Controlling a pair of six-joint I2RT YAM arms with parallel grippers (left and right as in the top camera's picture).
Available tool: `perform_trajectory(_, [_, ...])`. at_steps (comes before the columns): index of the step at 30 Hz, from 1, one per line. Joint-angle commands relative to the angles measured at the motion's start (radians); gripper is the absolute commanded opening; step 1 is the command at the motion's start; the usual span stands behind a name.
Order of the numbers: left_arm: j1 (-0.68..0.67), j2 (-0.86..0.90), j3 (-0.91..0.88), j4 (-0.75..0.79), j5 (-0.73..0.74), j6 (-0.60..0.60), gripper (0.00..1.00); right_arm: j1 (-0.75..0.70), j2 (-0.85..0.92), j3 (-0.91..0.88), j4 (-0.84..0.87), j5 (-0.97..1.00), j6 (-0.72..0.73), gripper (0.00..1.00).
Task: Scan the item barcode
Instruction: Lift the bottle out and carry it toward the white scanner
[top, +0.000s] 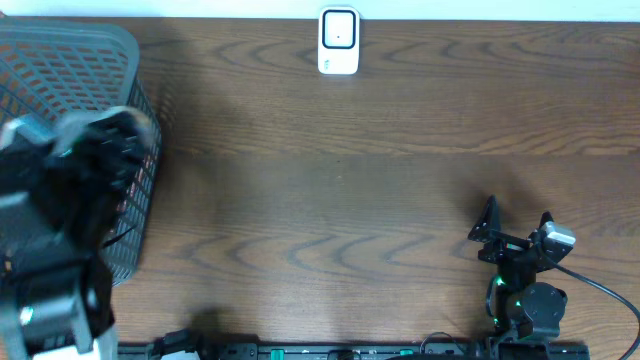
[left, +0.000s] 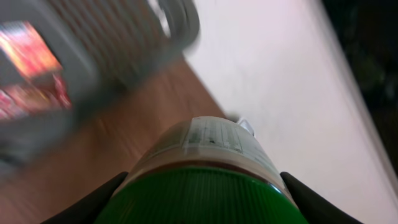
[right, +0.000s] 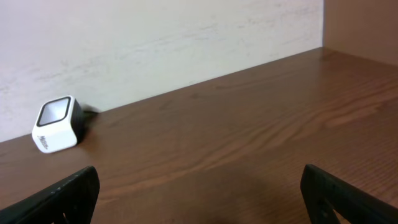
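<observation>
My left gripper (left: 199, 202) is shut on a clear container with a ribbed green lid (left: 208, 193) and a pale printed label (left: 212, 138). One black finger presses each side of the lid. In the overhead view the left arm (top: 95, 155) is a motion-blurred shape over the grey basket, and the container itself is hidden there. The white barcode scanner (top: 338, 42) stands at the table's far edge, and it also shows in the right wrist view (right: 57, 124). My right gripper (top: 517, 228) rests open near the front right with nothing between its fingers (right: 68, 193).
A grey mesh basket (top: 100, 50) occupies the far left of the table, seen blurred in the left wrist view (left: 93, 56) with colourful packets (left: 28, 56) inside. A white wall (right: 155, 37) rises behind the table. A black cable (top: 605, 290) trails from the right arm.
</observation>
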Motion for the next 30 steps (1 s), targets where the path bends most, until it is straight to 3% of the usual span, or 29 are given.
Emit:
perform_trajectory(1, [-0.217, 0.134, -0.023, 0.006, -0.122, -0.066, 0.67, -0.003, -0.007, -0.001, -0.004, 0.002, 0.013, 0.99])
perform_trajectory(7, [-0.507, 0.435, -0.023, 0.03, -0.278, -0.103, 0.67, -0.003, -0.007, -0.001, -0.004, 0.002, 0.013, 0.99])
perform_trajectory(11, [-0.6, 0.63, -0.023, 0.068, -0.293, -0.128, 0.67, -0.003, -0.007, -0.001, -0.004, 0.002, 0.013, 0.99])
perform_trajectory(19, [-0.689, 0.898, -0.023, 0.088, -0.293, -0.22, 0.67, -0.003, -0.007, -0.001, -0.004, 0.002, 0.013, 0.99])
perform_trajectory(30, [-0.702, 0.943, -0.023, 0.09, -0.294, -0.298, 0.67, -0.003, -0.007, -0.001, -0.004, 0.002, 0.013, 0.99])
